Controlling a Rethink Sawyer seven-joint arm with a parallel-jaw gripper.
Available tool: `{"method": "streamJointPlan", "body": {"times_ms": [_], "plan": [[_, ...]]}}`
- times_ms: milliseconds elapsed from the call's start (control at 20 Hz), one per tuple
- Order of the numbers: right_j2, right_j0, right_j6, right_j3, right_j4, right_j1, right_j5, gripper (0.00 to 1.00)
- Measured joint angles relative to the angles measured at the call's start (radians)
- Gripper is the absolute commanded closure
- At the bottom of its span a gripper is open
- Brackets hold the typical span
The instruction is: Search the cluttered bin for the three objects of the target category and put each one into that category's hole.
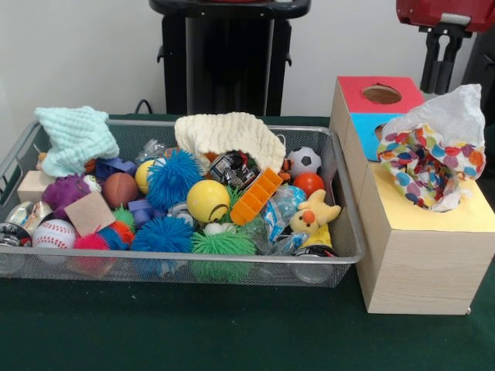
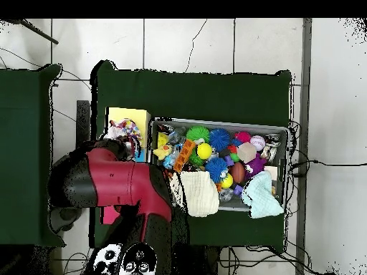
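Wire bin [image 1: 340, 193] fills the left and centre of the front view, crowded with toys: yellow ball [image 1: 207, 200] at centre, blue spiky ball [image 1: 173, 177] just upper left of it, baseball [image 1: 54, 233] at the lower left, soccer ball [image 1: 304, 161] toward the upper right. Cream cloth [image 1: 228, 133] drapes the far rim. Wooden box [image 1: 418, 263] stands just right of the bin, its round hole [image 1: 382, 94] in the red top; a dotted cloth [image 1: 433, 154] lies on it. Arm [image 2: 118, 182] at left in the overhead view; gripper at the upper right in the front view, jaws closed.
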Motion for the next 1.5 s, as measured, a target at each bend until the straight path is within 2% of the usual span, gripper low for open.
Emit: {"method": "streamJointPlan", "body": {"times_ms": [550, 1500], "plan": [[-0.006, 0.005, 0.000, 0.014, 0.000, 0.034, -0.026, 1.00], [-0.025, 0.070, 0.000, 0.014, 0.006, 0.074, -0.031, 1.00]]}}
